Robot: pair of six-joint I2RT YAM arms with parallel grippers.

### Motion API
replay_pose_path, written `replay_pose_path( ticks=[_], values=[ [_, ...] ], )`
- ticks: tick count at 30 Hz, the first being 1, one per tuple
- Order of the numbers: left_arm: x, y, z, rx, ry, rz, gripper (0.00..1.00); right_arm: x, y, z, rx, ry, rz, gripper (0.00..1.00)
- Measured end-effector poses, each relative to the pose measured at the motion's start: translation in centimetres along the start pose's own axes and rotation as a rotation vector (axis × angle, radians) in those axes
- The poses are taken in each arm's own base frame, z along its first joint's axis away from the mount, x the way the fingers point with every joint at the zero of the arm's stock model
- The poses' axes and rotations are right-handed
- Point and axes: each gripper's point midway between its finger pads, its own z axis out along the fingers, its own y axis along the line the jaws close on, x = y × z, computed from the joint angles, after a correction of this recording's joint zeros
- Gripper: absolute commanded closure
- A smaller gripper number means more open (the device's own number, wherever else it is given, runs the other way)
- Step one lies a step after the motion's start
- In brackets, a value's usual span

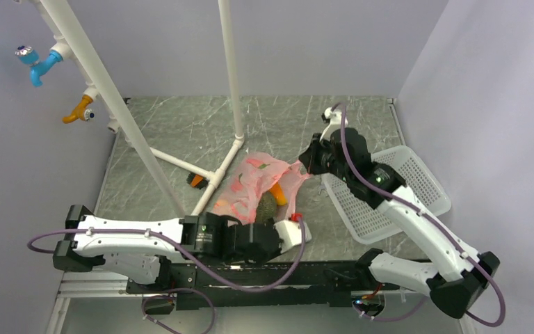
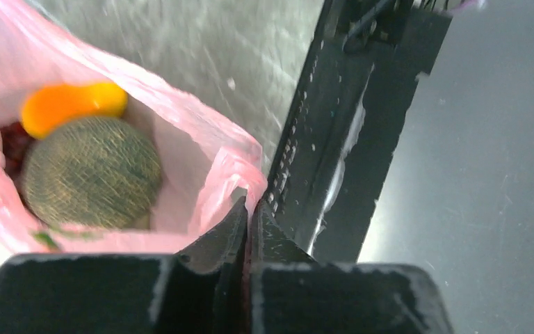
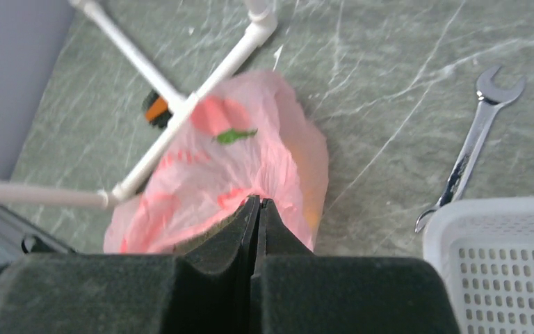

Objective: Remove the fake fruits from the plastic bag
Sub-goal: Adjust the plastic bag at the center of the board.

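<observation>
The pink plastic bag (image 1: 254,182) lies on the table's middle, its mouth toward the near edge. My left gripper (image 2: 249,207) is shut on the bag's near rim (image 2: 229,163) and holds the mouth open. Inside show the grey-green netted melon (image 2: 92,172), an orange-yellow piece (image 2: 69,106) and a bit of dark purple grapes (image 2: 12,142). In the top view the melon (image 1: 267,206) and an orange piece (image 1: 278,191) show at the mouth. My right gripper (image 3: 259,202) is shut on the bag's far right edge (image 3: 278,182) and lifts it.
A white mesh basket (image 1: 389,191) lies tilted at the right. A steel wrench (image 3: 469,149) lies beside it. A white pipe frame (image 1: 226,156) stands over the bag's far left, with the orange-and-black brush (image 1: 195,181) by it. The black base rail (image 2: 334,139) runs along the near edge.
</observation>
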Motion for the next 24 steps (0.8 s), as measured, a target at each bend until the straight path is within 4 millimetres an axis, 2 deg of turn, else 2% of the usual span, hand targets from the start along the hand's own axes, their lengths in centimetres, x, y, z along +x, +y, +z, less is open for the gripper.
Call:
replay_pose_path(
  ticks=[7, 9, 11, 14, 16, 20, 22, 24],
  values=[
    [9.4, -1.2, 1.6, -0.056, 0.156, -0.074, 1.00, -5.2, -3.4, 3.0, 0.112, -0.042, 0.081, 1.00],
    [11.2, -1.6, 1.9, -0.075, 0.181, -0.097, 1.00, -5.4, -3.7, 3.6, 0.117, -0.031, 0.085, 1.00],
    [12.1, -1.9, 2.1, -0.089, 0.187, -0.123, 0.98, -5.0, -3.3, 4.1, 0.098, -0.007, 0.074, 1.00],
    [12.4, -2.3, 2.2, -0.099, 0.179, -0.167, 0.79, -4.4, -2.7, 4.3, 0.064, 0.021, 0.052, 0.84],
    [12.5, -2.5, 2.2, -0.096, 0.168, -0.199, 0.70, -4.3, -2.5, 4.2, 0.043, 0.030, 0.036, 0.62],
    [12.2, -2.2, 1.2, -0.081, 0.114, -0.253, 0.69, -4.1, -2.0, 3.1, 0.016, 0.035, 0.019, 0.26],
    [11.4, -1.9, 0.3, -0.069, 0.060, -0.284, 0.69, -3.7, -2.0, 1.7, 0.010, 0.038, 0.009, 0.15],
    [10.3, -1.7, -0.5, -0.053, 0.002, -0.313, 0.65, -3.3, -1.9, -0.1, 0.001, 0.038, 0.001, 0.10]
  ],
)
